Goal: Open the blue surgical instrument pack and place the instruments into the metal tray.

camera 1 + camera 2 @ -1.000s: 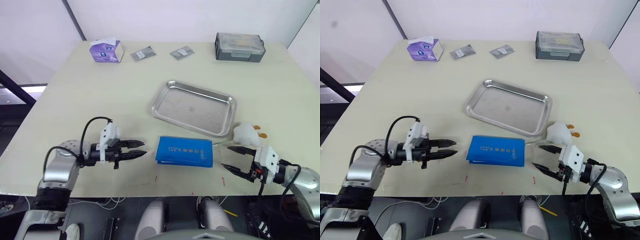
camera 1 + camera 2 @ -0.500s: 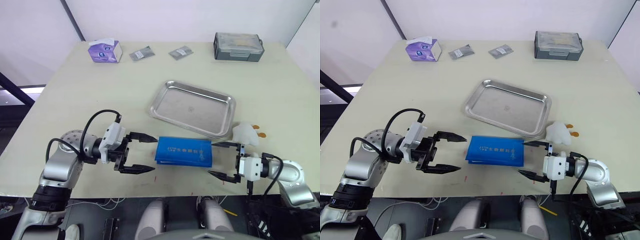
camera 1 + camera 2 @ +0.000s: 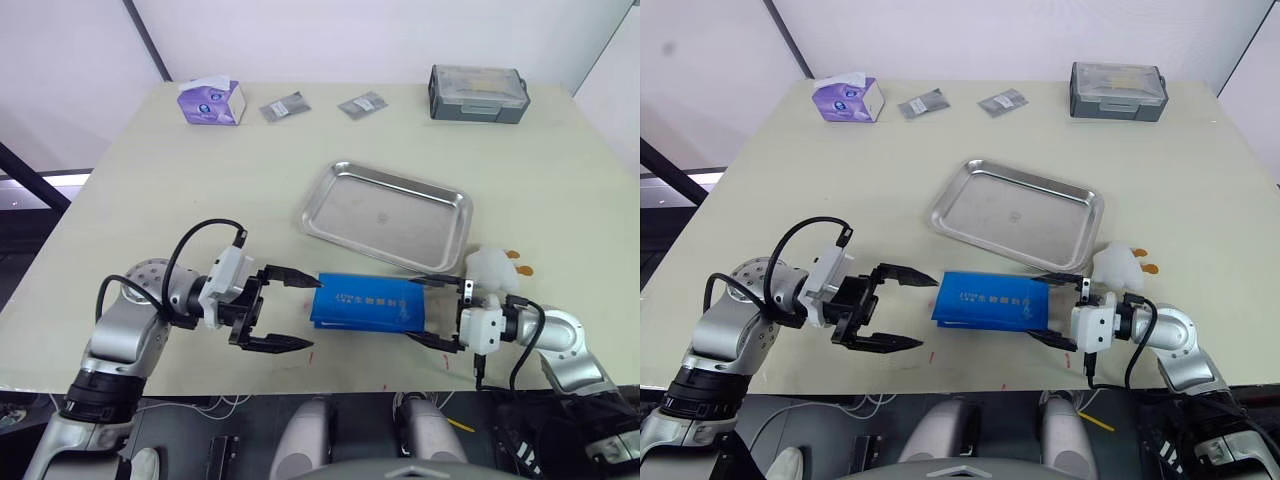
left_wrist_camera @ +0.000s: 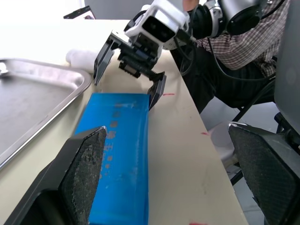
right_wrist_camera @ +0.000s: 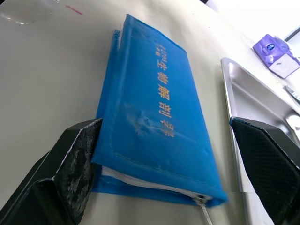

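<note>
A pale cream table (image 3: 150,180) fills the space in front of me, with white walls behind its far edge. The pack (image 3: 368,303) is my landmark: it lies flat and closed near the front edge, print side up, a pale lining showing along one edge in my right wrist view. Just behind the pack sits the tray (image 3: 388,216), close to it but not touching, as far as I can tell. My left gripper (image 3: 291,314) is just left of the pack, jaws spread wide and holding nothing, one fingertip almost at the pack's left edge. My right gripper (image 3: 429,309) is at the pack's right end, jaws also wide apart and empty, the two fingers reaching to either side of that end; whether they touch it I cannot tell. A small white lump (image 3: 490,268) lies right of the pack, beside the tray's corner. Far behind the pack, along the back edge, stand a purple tissue box (image 3: 211,101), two small grey packets (image 3: 286,107) and a grey box (image 3: 478,94).
</note>
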